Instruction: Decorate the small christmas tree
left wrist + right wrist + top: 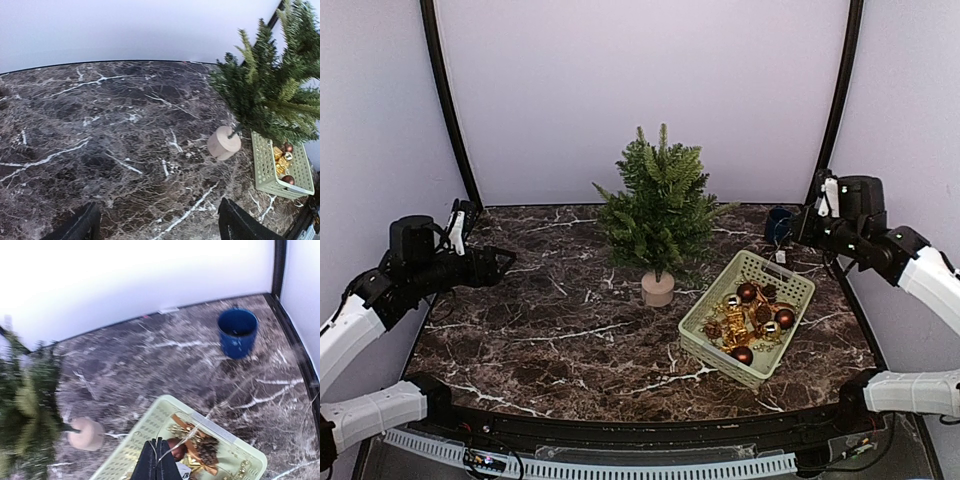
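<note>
Marble table [550, 330] is topped w/ the small christmas tree [660, 205]. Blue cup [237, 332] is shown whole by R wrist only. Right gripper [157, 460] is pinched together, left gripper [157, 225] spread.

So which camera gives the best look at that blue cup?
The right wrist view: the blue cup stands whole and unobstructed on the marble table, its opening visible. The top external view shows most of it beside the right arm. The left wrist view misses it.

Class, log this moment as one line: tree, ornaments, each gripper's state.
small christmas tree: no ornaments on it | ornaments: in basket | left gripper: open, empty | right gripper: shut, raised
</note>
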Controlling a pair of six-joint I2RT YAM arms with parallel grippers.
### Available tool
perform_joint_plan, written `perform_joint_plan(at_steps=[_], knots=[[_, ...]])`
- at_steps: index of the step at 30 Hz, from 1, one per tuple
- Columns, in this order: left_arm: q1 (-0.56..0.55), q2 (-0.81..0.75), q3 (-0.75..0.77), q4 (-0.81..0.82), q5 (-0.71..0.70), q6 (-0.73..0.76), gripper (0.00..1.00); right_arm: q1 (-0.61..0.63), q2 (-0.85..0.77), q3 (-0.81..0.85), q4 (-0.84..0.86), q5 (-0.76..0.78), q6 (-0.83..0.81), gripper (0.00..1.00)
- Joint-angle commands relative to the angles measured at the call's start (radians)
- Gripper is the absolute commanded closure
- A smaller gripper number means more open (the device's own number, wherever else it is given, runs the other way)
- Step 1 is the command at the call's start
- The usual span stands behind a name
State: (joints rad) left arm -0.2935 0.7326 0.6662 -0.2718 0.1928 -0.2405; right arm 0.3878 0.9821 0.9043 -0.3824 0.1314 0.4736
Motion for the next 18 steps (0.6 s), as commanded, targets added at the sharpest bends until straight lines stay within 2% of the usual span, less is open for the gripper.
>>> perform_joint_plan(at_steps=[1, 6, 12, 15, 18], knots=[[-0.135, 0.028, 0.108, -0.014, 0.007, -0.043, 0.16, 0.0, -0.054, 0.1, -0.074, -0.138, -0.036, 1.0], [-0.342, 0.118, 0.247, 0.011, -0.038, -0.062, 0.17, 0.006, -0.089, 0.212, -0.049, -0.38, -0.042, 1.0], [-0.614, 0.286, 0.424, 0.095, -0.127, -0.042, 0.17, 0.03, -0.134, 0.261, 0.083, -0.6, -0.005, 1.0], [-0.72, 0.386, 0.5, 0.156, -0.122, -0.037, 0.17, 0.041, -0.129, 0.293, 0.107, -0.694, 0.002, 1.0], [-0.766, 0.452, 0.552, 0.233, -0.077, -0.045, 0.16, 0.06, -0.105, 0.329, 0.107, -0.758, 0.001, 1.0]])
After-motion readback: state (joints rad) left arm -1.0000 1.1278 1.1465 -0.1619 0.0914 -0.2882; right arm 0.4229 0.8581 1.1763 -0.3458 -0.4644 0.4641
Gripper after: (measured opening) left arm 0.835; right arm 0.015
